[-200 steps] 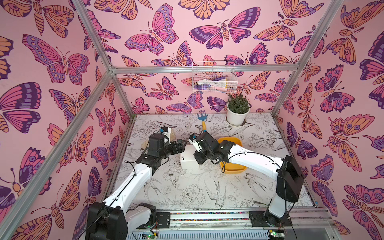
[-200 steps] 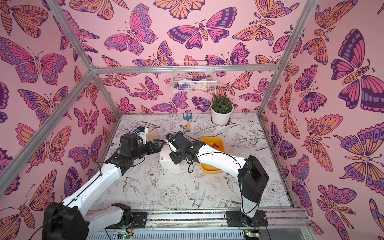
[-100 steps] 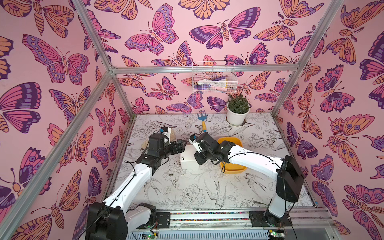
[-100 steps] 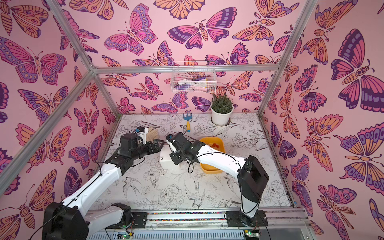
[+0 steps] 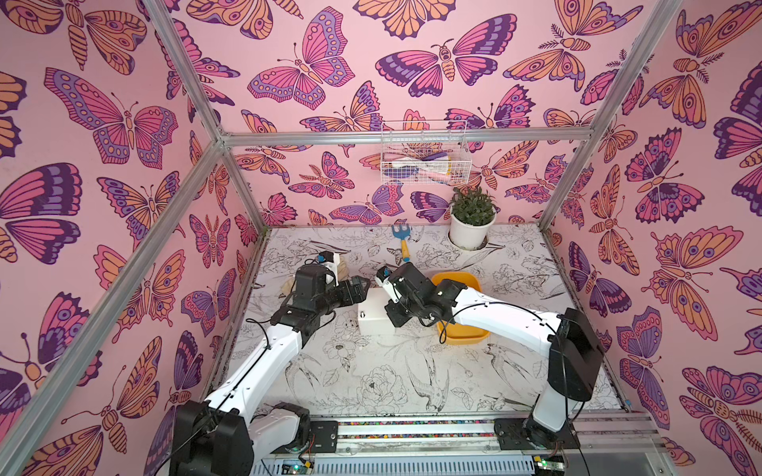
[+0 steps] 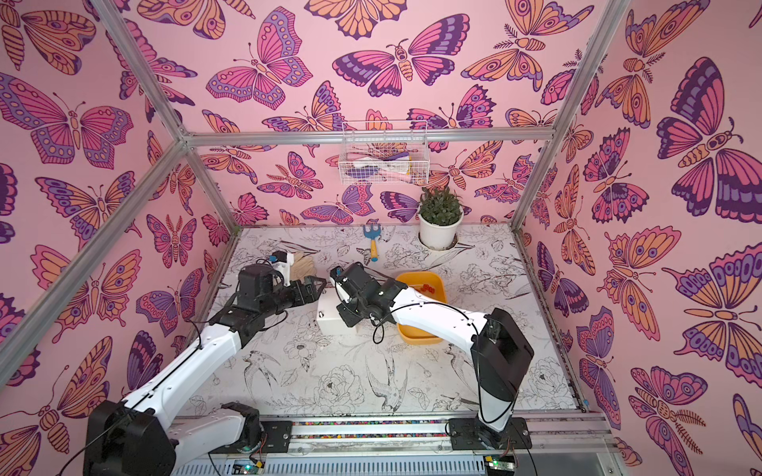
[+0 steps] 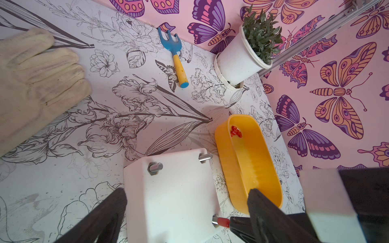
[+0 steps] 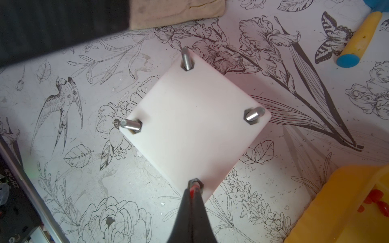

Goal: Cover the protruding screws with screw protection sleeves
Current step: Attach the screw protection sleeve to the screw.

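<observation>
White box [image 8: 189, 126] on the flowered table, protruding screws [image 8: 253, 114] at its four corners, three of them bare. Right gripper [image 8: 194, 186] is pinched together on a red sleeve [image 7: 223, 222]. The sleeve sits on the screw at the box corner by the yellow tray [image 7: 223, 147], with metal showing at its base. Left gripper [image 7: 187, 202] is spread wide, both fingers in the air above and to the left of the box. The tray is just beside the box, with spare sleeves [image 7: 235, 132] heaped inside.
</observation>
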You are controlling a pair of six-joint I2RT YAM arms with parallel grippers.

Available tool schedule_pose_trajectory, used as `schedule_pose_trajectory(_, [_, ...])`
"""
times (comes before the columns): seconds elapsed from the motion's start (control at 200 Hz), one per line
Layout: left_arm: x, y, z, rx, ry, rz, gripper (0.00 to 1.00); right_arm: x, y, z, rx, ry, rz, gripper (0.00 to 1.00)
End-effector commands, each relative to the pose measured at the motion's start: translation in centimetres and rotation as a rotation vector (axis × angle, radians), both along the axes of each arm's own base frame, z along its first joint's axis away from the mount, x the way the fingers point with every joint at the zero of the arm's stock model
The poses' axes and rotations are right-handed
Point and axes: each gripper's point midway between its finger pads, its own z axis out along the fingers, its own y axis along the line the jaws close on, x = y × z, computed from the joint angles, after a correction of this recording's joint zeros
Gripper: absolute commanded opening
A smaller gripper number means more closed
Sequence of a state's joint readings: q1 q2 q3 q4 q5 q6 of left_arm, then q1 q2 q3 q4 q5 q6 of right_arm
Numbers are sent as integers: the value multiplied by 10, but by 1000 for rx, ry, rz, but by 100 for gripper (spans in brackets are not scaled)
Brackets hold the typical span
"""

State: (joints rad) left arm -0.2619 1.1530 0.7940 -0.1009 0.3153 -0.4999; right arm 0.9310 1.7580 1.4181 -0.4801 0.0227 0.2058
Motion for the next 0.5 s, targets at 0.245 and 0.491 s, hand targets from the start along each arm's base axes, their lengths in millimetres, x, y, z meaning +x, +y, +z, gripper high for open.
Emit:
schedule_pose_trajectory(0.245, [0,1,-3,-8,0,0,92,-1,-2,-21,-34,35,-13,0])
schedule_pose_trajectory(0.491, [0,1,-3,-10,-1,0,92,-1,-2,-22,-36,39,-15,0])
